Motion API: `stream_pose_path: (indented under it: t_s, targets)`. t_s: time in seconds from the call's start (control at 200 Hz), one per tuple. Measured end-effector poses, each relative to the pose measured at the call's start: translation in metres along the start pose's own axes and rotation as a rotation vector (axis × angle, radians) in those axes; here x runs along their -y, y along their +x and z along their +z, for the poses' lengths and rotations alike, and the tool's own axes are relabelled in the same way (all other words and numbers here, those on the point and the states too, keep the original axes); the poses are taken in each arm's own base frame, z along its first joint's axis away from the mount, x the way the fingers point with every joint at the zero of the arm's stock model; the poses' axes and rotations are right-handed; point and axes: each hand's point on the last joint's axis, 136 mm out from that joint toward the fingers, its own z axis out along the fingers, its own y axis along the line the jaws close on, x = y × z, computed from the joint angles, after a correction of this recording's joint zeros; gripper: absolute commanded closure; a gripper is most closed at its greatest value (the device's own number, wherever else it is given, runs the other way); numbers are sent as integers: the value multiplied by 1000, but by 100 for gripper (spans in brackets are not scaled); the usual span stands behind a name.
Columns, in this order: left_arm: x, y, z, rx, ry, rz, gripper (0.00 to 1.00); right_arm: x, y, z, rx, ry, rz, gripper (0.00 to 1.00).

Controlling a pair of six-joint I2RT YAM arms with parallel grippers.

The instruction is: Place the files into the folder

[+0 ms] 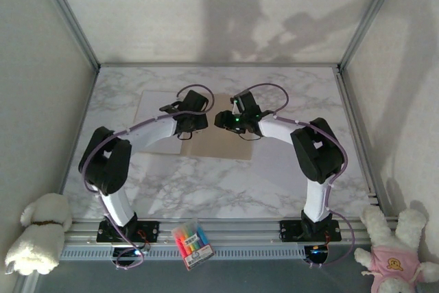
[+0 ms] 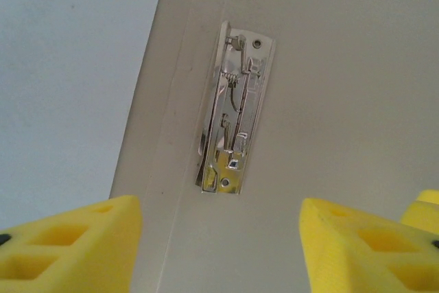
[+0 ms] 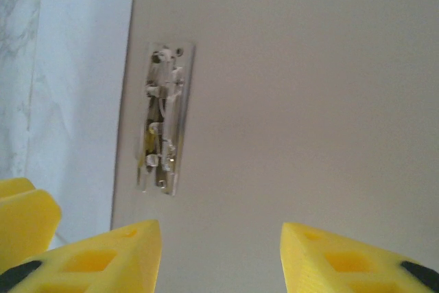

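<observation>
- The folder [image 1: 221,147] lies flat and open at the middle of the surface [image 1: 206,190], under both grippers. Its metal clip [image 2: 236,114] faces up near the edge by the paper.
- One of the files [image 1: 152,109] lies flat at the folder's left leaf. I cannot tell whether it only touches that leaf, runs under it or lies on it.
- The left gripper [image 2: 219,238] has its jaws part open with nothing between them, poised over the clip.
- The right gripper [image 3: 221,252] also has its jaws part open and empty, above the same leaf.
- The files are probably light, floppy and slick on the marble, with no raised edge. A pinch at a free corner, or pressing down and sliding, seems best.
- The folder is stiffer card. Its sprung clip probably needs lifting before the files go under.
</observation>
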Motion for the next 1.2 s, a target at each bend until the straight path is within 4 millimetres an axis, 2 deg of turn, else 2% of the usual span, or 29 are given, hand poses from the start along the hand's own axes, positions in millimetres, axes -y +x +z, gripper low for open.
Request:
stream_pose_path:
  t_s: [0.135, 0.215, 0.486, 0.651, 0.756, 0.946, 1.202]
  targets:
    - [3, 7, 19, -25, -38, 17, 53, 20, 3, 0, 2, 35, 24, 52]
    - [3, 12, 28, -41, -52, 22, 62, 27, 3, 0, 6, 52, 33, 52]
    - [5, 16, 44, -64, -81, 33, 70, 24, -4, -1, 35, 39, 44, 52]
    - [3, 23, 49, -81, -107, 49, 71, 24, -4, -1, 36, 40, 47, 52]
    - [2, 23, 49, -78, -116, 54, 65, 25, -4, -1, 39, 42, 50, 53]
    - [-3, 28, 48, -89, -145, 65, 67, 26, -5, -1, 41, 45, 53, 54]
    - [-5, 29, 48, -94, -154, 68, 75, 26, -5, -1, 41, 45, 55, 56]
